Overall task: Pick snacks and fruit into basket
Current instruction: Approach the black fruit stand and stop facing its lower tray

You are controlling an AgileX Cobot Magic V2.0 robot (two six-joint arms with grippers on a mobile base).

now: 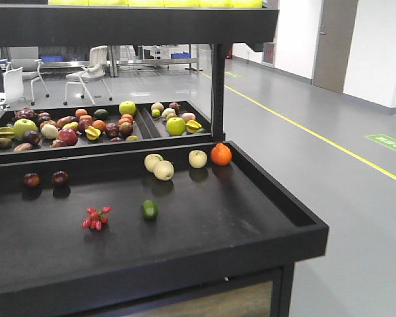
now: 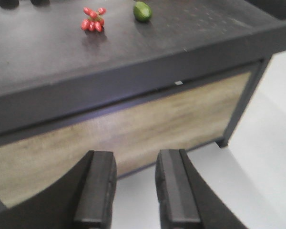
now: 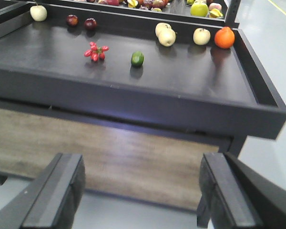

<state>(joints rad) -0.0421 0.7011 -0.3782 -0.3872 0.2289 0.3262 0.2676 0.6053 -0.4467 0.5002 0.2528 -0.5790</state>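
the left gripper point(image 2: 134, 191) hangs low in front of the black shelf point(image 1: 251, 218), its jaws parted only a little and with nothing between them. behind it is the wood-grain panel point(image 2: 148, 124) under the shelf edge. the right gripper point(image 3: 140, 195) is spread wide and is just as empty, also below the shelf front.

up on the shelf a green fruit point(image 1: 150, 209) lies alone near the middle. a red berry cluster point(image 1: 96, 218) sits close by at its 9 o'clock, apart from it. toward 12 o'clock, along the back wall, two pale yellow fruits point(image 1: 158, 166) touch each other. a third point(image 1: 197, 158) is just to their 3 o'clock, and an orange fruit point(image 1: 220, 154) sits beside that one. two dark red fruits point(image 1: 46, 178) rest near the back wall, off at about 10 o'clock from the green one. the back trays point(image 1: 145, 129) behind the shelf hold a heap of mixed fruit.
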